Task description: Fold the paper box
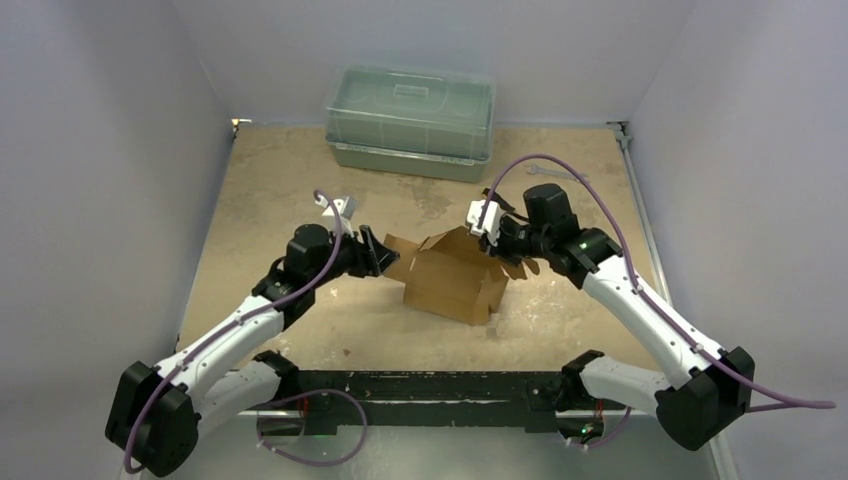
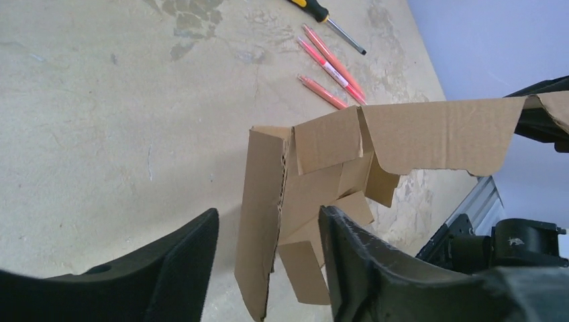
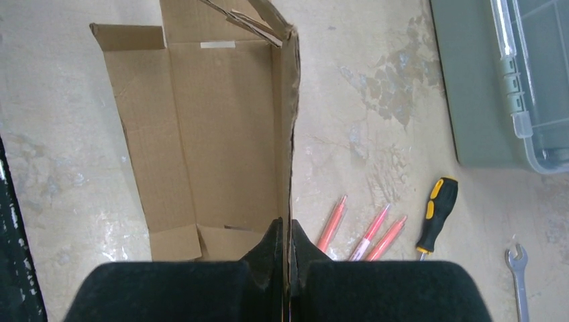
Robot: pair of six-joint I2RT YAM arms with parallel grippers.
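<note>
In the right tool [image 3: 288, 229], the paper box [image 3: 215, 134]

1 camera looks down from behind me; my 2 wrist cameras closely face the paper box [image 1: 450, 280] from opposite sides.

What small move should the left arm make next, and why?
Probably close the left gripper, whose open fingers straddle an end panel of the paper box; the right gripper already pinches another wall, so the box seems steadied.

Plain brown paper box [image 1: 452, 282]; translucent green-grey bin [image 1: 410, 118]; pink-red pens [image 3: 370, 233].
</note>
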